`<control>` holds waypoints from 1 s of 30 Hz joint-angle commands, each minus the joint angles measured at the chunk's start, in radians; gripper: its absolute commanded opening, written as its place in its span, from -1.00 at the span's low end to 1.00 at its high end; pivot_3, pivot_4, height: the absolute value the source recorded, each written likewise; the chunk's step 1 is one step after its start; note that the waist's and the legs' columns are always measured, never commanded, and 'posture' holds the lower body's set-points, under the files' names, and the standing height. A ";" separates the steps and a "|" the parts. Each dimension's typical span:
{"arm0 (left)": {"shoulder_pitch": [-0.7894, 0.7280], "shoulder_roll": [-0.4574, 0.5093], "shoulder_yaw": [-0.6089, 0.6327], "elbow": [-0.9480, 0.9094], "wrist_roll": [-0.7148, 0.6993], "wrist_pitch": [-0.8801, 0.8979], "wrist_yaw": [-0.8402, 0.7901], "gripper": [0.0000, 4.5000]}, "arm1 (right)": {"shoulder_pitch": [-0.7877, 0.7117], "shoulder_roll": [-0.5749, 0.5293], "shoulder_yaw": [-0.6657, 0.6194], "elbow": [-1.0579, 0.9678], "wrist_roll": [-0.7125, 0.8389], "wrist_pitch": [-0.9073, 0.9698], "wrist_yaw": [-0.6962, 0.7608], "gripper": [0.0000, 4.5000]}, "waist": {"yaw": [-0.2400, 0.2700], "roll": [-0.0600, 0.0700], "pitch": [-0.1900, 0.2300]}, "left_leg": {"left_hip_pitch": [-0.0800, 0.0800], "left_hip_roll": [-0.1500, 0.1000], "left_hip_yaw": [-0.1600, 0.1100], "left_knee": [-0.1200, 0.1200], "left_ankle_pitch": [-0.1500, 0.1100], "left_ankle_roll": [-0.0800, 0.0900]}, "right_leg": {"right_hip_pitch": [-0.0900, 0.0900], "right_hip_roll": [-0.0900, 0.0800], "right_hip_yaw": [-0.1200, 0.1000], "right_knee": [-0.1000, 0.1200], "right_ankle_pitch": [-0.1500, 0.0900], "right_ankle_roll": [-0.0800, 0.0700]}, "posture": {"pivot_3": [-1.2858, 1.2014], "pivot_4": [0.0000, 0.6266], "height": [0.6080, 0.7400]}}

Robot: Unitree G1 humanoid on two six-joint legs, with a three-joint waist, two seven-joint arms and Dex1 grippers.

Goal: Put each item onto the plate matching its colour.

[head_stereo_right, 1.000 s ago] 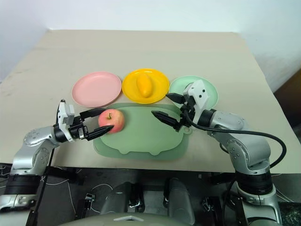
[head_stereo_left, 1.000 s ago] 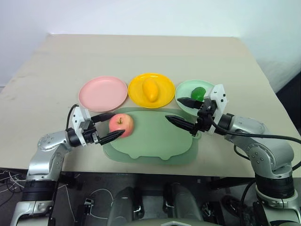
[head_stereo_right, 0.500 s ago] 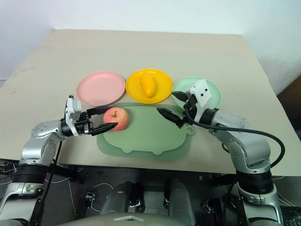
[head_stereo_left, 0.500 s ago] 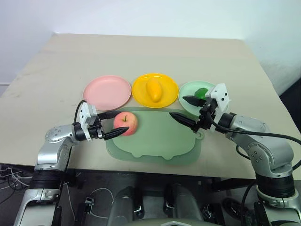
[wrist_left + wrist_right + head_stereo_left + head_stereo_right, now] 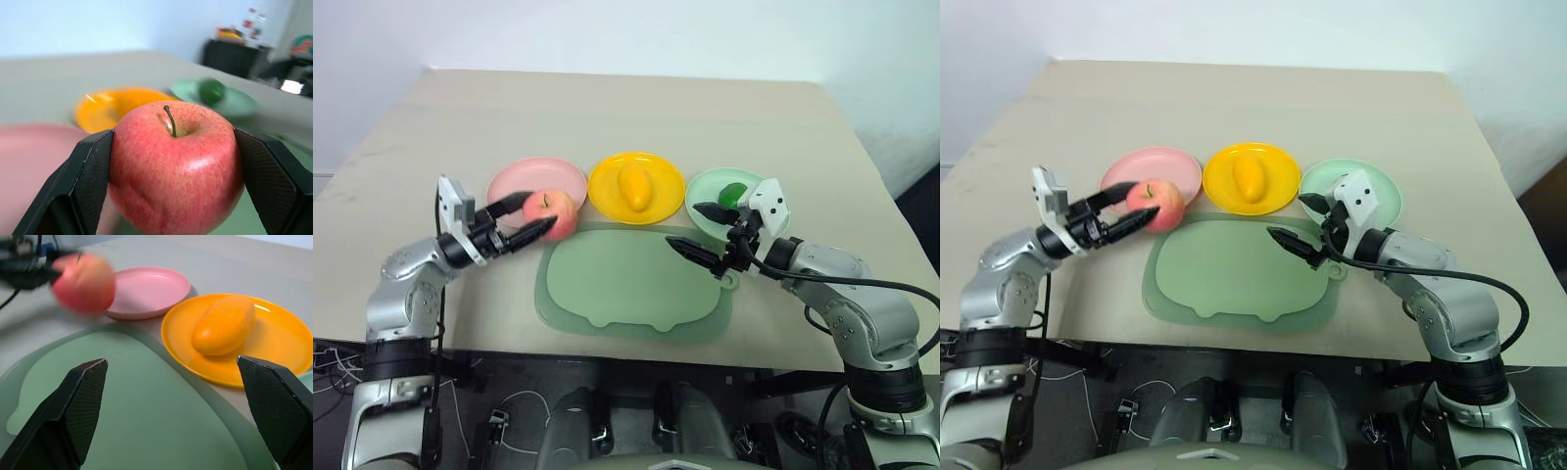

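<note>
Item: apple (image 5: 173, 166), firm, smooth, likely slippery; clamped at its widest girth between left gripper (image 5: 530, 217) fingers, above pink plate (image 5: 514, 182) edge. Right gripper (image 5: 703, 233): fingers wide, empty.

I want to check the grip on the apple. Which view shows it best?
The left wrist view: the apple sits close up, stem upward, between the left tool's fingers. Both eye views show it smaller, near the pink plate; the right wrist view shows it blurred.

Upright apple (image 5: 549, 212) over pink plate (image 5: 514, 184)
</note>
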 commanded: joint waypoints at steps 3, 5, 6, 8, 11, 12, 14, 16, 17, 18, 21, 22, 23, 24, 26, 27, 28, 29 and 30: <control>-0.183 -0.027 -0.009 0.167 0.180 -0.160 0.233 0.60 | -0.016 0.012 0.012 0.012 -0.008 -0.040 0.003 1.00 | -0.001 0.000 0.000 | 0.000 0.000 0.000 0.000 0.000 0.000 | 0.001 0.000 0.000 0.000 0.000 0.000 | 0.03 -0.52 0.33; -0.233 -0.043 -0.020 0.244 0.224 -0.190 0.286 0.60 | -0.020 0.013 0.016 0.021 -0.013 -0.048 0.003 1.00 | -0.003 0.000 0.000 | 0.000 -0.001 0.000 0.000 0.000 0.001 | 0.001 0.000 0.000 0.000 0.001 0.001 | 0.03 -0.52 0.33; -0.261 -0.052 -0.027 0.294 0.244 -0.208 0.307 0.60 | -0.022 0.014 0.019 0.026 -0.015 -0.052 0.002 1.00 | -0.003 0.000 0.000 | 0.000 0.000 0.000 0.000 0.000 0.001 | 0.000 0.000 0.000 0.000 0.001 0.001 | 0.03 -0.52 0.33; -0.299 -0.063 -0.039 0.372 0.276 -0.236 0.337 0.60 | -0.024 0.016 0.021 0.032 -0.017 -0.059 0.001 1.00 | -0.004 0.000 0.000 | 0.000 0.000 0.000 0.000 0.000 0.002 | 0.000 0.001 0.000 0.001 0.001 0.002 | 0.03 -0.52 0.33; -0.345 -0.082 -0.039 0.476 0.300 -0.235 0.386 0.60 | -0.027 0.020 0.025 0.037 -0.021 -0.068 -0.004 1.00 | -0.006 0.000 0.000 | 0.000 0.000 0.000 0.000 0.001 0.003 | 0.000 0.001 0.000 0.001 0.001 0.002 | 0.03 -0.52 0.33; -0.357 -0.085 -0.041 0.508 0.312 -0.240 0.405 0.60 | -0.027 0.021 0.025 0.037 -0.022 -0.070 -0.006 1.00 | -0.007 -0.001 0.000 | 0.000 0.000 0.000 0.000 0.001 0.003 | 0.000 0.001 0.000 0.001 0.001 0.002 | 0.03 -0.52 0.33; -0.372 -0.089 -0.050 0.562 0.339 -0.237 0.443 0.60 | -0.025 0.022 0.023 0.036 -0.025 -0.071 -0.010 1.00 | -0.006 -0.001 0.000 | 0.000 0.000 0.000 0.000 0.001 0.003 | 0.000 0.001 0.000 0.001 0.001 0.002 | 0.03 -0.52 0.33; -0.376 -0.091 -0.060 0.588 0.357 -0.235 0.459 0.60 | -0.022 0.020 0.020 0.034 -0.026 -0.071 -0.012 1.00 | -0.006 -0.001 0.000 | 0.000 0.000 0.000 0.000 0.001 0.003 | 0.000 0.001 0.000 0.001 0.001 0.002 | 0.03 -0.52 0.33; -0.377 -0.091 -0.060 0.593 0.361 -0.233 0.461 0.60 | -0.020 0.019 0.020 0.033 -0.027 -0.072 -0.013 1.00 | -0.006 -0.001 0.000 | 0.000 0.000 0.000 0.000 0.001 0.003 | 0.000 0.001 0.000 0.001 0.001 0.002 | 0.03 -0.52 0.33; -0.378 -0.091 -0.059 0.597 0.362 -0.235 0.462 0.60 | -0.020 0.018 0.020 0.033 -0.028 -0.072 -0.014 1.00 | -0.006 -0.001 0.000 | 0.000 0.000 0.000 0.000 0.001 0.003 | 0.000 0.001 0.000 0.001 0.001 0.002 | 0.03 -0.52 0.33; -0.374 -0.092 -0.052 0.595 0.343 -0.220 0.433 0.60 | -0.019 0.016 0.021 0.032 -0.030 -0.072 -0.017 1.00 | -0.004 -0.001 0.000 | 0.000 0.000 0.000 0.000 0.000 0.002 | 0.000 0.001 0.000 0.001 0.001 0.002 | 0.03 -0.52 0.33; -0.368 -0.095 -0.047 0.583 0.321 -0.195 0.405 0.60 | -0.019 0.016 0.021 0.031 -0.030 -0.072 -0.017 1.00 | -0.004 -0.001 0.000 | 0.000 0.000 0.000 0.000 0.000 0.002 | 0.000 0.001 0.000 0.001 0.001 0.002 | 0.03 -0.52 0.33; -0.360 -0.099 -0.040 0.565 0.299 -0.172 0.378 0.60 | -0.019 0.016 0.021 0.032 -0.030 -0.072 -0.018 1.00 | -0.004 -0.001 0.000 | 0.000 0.000 0.000 0.000 0.000 0.001 | 0.000 0.001 0.000 0.001 0.001 0.002 | 0.03 -0.52 0.33; -0.353 -0.101 -0.036 0.548 0.285 -0.161 0.361 0.60 | -0.020 0.016 0.021 0.032 -0.031 -0.073 -0.018 1.00 | -0.004 -0.001 0.000 | 0.000 0.000 0.000 0.000 0.000 0.001 | 0.000 0.001 0.000 0.001 0.001 0.002 | 0.03 -0.52 0.33; -0.342 -0.102 -0.031 0.521 0.283 -0.158 0.369 0.92 | -0.021 0.015 0.021 0.035 -0.033 -0.075 -0.018 1.00 | -0.005 -0.001 0.000 | 0.000 0.000 0.000 0.000 0.000 0.001 | 0.000 0.001 0.000 0.001 0.001 0.002 | 0.03 -0.52 0.33; -0.334 -0.100 -0.029 0.503 0.280 -0.154 0.368 0.99 | -0.022 0.015 0.021 0.036 -0.035 -0.075 -0.018 1.00 | -0.006 -0.001 0.000 | 0.000 0.000 0.000 0.000 0.000 0.001 | 0.000 0.001 0.000 0.001 0.001 0.002 | 0.03 -0.52 0.33; -0.326 -0.098 -0.029 0.486 0.278 -0.149 0.365 0.99 | -0.022 0.014 0.021 0.037 -0.036 -0.076 -0.017 1.00 | -0.006 -0.001 0.000 | 0.000 0.000 0.000 0.000 0.000 0.001 | 0.000 0.001 0.000 0.001 0.001 0.002 | 0.03 -0.52 0.33; -0.316 -0.094 -0.029 0.467 0.277 -0.143 0.363 0.99 | -0.021 0.014 0.020 0.036 -0.037 -0.076 -0.016 1.00 | -0.006 -0.001 0.000 | 0.000 0.000 0.000 0.000 0.000 0.002 | 0.000 0.001 0.000 0.001 0.001 0.002 | 0.03 -0.52 0.33; -0.303 -0.091 -0.025 0.440 0.270 -0.129 0.359 0.99 | -0.021 0.013 0.018 0.035 -0.036 -0.075 -0.016 1.00 | -0.006 -0.001 0.000 | 0.000 0.000 0.000 0.000 0.000 0.002 | 0.000 0.001 0.000 0.001 0.001 0.002 | 0.03 -0.52 0.33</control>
